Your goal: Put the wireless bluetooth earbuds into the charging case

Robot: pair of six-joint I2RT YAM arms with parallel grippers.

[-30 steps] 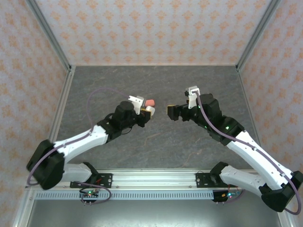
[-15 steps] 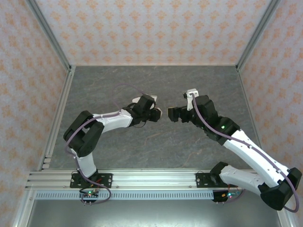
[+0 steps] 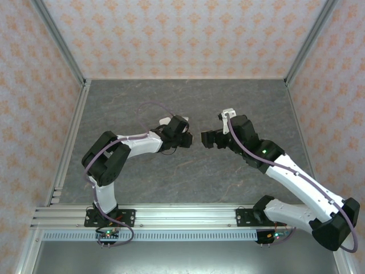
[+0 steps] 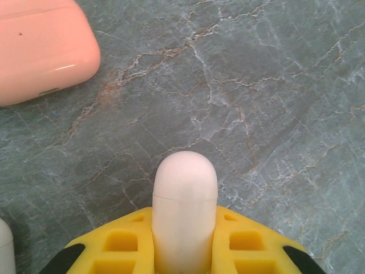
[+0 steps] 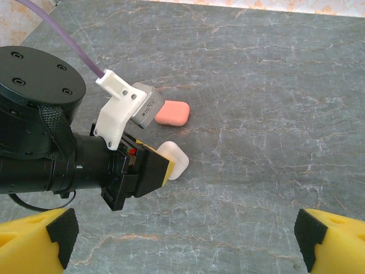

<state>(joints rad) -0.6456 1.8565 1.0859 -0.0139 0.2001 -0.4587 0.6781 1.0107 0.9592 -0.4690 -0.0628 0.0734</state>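
Centre of the workspace: the left gripper (image 4: 183,231) has its yellow fingers pinched on a smooth white rounded plastic charging case (image 4: 184,188), whose domed end projects past the fingertips over the grey veined stone table (image 4: 274,103) (the lid seam is visible, lid closed). A coral-pink rounded plastic case (image 5: 173,113) lies on the table just beyond. The right gripper (image 5: 185,240) faces them, fingers spread wide.

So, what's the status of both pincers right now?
Left pincer shut on white case. Right pincer open, empty, facing it. Coral case lies apart, not in the way.
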